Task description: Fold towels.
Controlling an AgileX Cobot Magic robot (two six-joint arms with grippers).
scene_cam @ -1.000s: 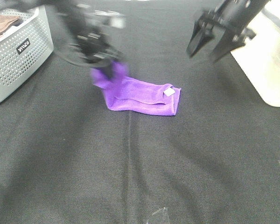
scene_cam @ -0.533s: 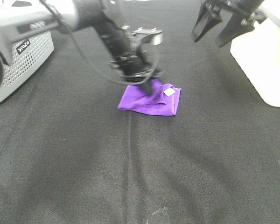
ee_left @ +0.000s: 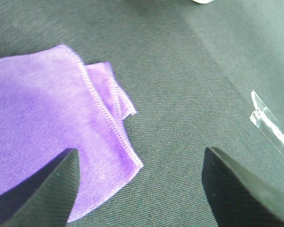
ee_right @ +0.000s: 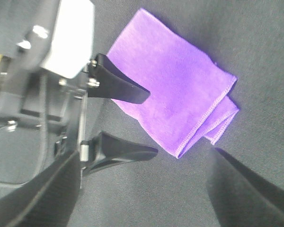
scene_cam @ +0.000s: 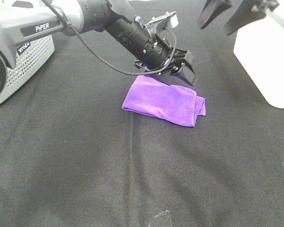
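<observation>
The purple towel (scene_cam: 164, 99) lies folded, soft and fuzzy with a stitched hem, on the black woven surface (scene_cam: 132, 165). My left claw (scene_cam: 183, 72) gapes wide at its 12 o'clock edge; my right claw (scene_cam: 236, 12) hangs open at 2 o'clock.

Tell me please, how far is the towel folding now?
Done: the purple towel lies folded on the black table. In hand: nothing; the left gripper is open just above it, the right gripper open and apart. Left: perhaps tidying the uneven corner.

I see a surface (scene_cam: 85, 165) covered in black woven cloth, with a faint crease running down its middle. A grey perforated basket (scene_cam: 19, 71) sits at its far left edge, a white container (scene_cam: 267, 66) at its far right.
</observation>
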